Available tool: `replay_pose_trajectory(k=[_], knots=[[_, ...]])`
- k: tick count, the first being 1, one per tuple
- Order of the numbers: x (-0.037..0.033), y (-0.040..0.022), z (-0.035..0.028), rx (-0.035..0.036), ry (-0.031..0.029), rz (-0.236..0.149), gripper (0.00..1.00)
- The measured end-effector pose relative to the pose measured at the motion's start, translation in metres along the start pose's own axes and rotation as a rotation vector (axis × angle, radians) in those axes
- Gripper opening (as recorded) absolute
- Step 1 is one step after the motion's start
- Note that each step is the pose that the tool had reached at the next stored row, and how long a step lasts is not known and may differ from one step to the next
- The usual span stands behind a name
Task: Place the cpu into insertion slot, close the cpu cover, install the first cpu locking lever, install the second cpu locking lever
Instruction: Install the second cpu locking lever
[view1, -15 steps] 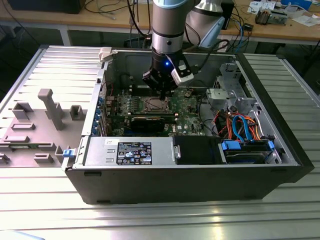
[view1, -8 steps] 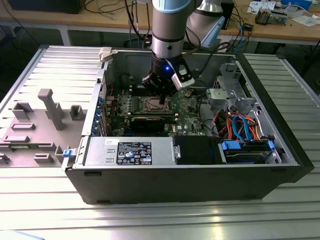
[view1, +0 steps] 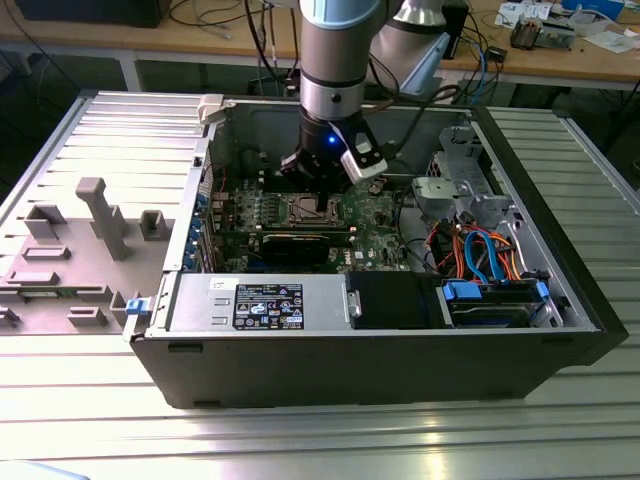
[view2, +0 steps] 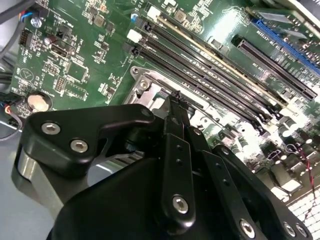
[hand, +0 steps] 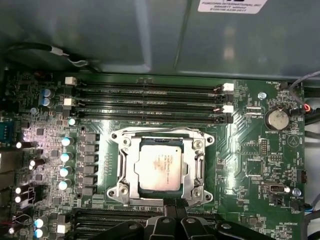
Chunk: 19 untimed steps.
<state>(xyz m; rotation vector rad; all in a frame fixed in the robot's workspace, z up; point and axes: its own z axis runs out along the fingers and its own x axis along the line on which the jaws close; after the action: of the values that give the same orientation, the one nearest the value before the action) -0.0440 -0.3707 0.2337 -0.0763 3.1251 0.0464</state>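
The cpu (hand: 160, 165), a dull silver square, lies flat in the insertion slot (hand: 116, 191) on the green board. The cpu cover (hand: 127, 165), a thin silver frame, is folded down around it, and the chip shows through its window. A thin wire lever (hand: 150, 131) lies along the socket edge beside the memory slots. My gripper (hand: 173, 201) is shut with nothing seen between its black fingers, and its tips sit at the socket's edge opposite that wire. The fingertips (view2: 175, 100) come down together onto the socket's silver rim. In the exterior view the gripper (view1: 318, 188) hangs inside the case over the socket (view1: 312, 208).
Long black memory slots (hand: 150, 100) flank the socket. The open case has tall walls (view1: 350, 350), a silver-grey power supply (view1: 270, 305) at the front, and a drive cage with blue and orange cables (view1: 480, 250) at the exterior view's right. Grey fixtures (view1: 100, 215) stand on the exterior view's left.
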Motion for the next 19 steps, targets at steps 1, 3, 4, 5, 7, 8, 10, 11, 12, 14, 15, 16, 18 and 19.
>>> replay_pose_trajectory(k=[1,3,4,5,7,8,10,11,12,14,15,16,18,19], knots=[[0.0005,-0.0002,0.0001,0.0,0.0001,-0.004,0.11],[0.002,-0.0021,0.0001,-0.0001,0.0002,-0.008,0.11],[0.0024,-0.0033,0.0001,-0.0002,0.0002,-0.009,0.11],[0.0028,-0.0042,0.0001,-0.0002,0.0002,-0.008,0.11],[0.0037,-0.006,0.0,-0.0005,0.0001,-0.008,0.11],[0.0051,-0.0066,0.0,-0.0011,0.0003,-0.008,0.11],[0.0088,-0.0068,-0.0001,-0.0043,0.0,-0.008,0.11],[0.0104,-0.0067,-0.0001,-0.006,0.0,-0.008,0.11],[0.0104,-0.0067,-0.0001,-0.0063,-0.0001,-0.008,0.11],[0.0105,-0.0068,-0.0001,-0.0062,-0.0001,-0.008,0.11],[0.0106,-0.0068,-0.0001,-0.0063,-0.0001,-0.008,0.11],[0.0107,-0.0068,-0.0001,-0.0063,-0.0001,-0.008,0.11],[0.0108,-0.0068,-0.0001,-0.0062,-0.0001,-0.008,0.11],[0.0109,-0.0068,-0.0001,-0.0063,-0.0001,-0.008,0.11]])
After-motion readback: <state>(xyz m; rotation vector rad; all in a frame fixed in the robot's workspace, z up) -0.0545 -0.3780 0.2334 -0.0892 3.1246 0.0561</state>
